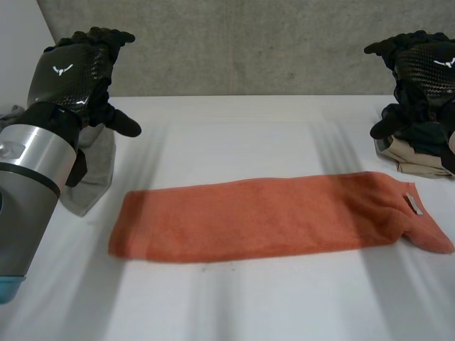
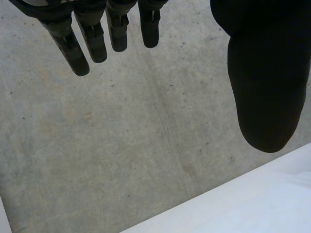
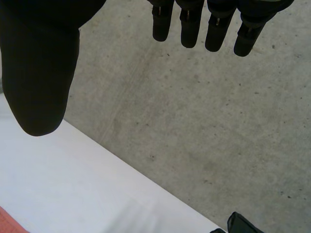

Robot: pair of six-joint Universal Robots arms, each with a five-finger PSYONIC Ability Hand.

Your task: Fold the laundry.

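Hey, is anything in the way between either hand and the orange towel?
Nothing visible is. The left hand and right hand hover open, with bare table between them and the orange towel. A grey cloth and a beige cloth lie below them, beyond the towel's ends.

White table (image 1: pixel 234 135) with an orange towel (image 1: pixel 270 220) lying flat across its middle as a long folded band, a small pale tag (image 1: pixel 413 204) near one end. A grey cloth (image 1: pixel 96 174) lies at the table's left side and a beige cloth (image 1: pixel 416 165) at its right, both apart from the towel.
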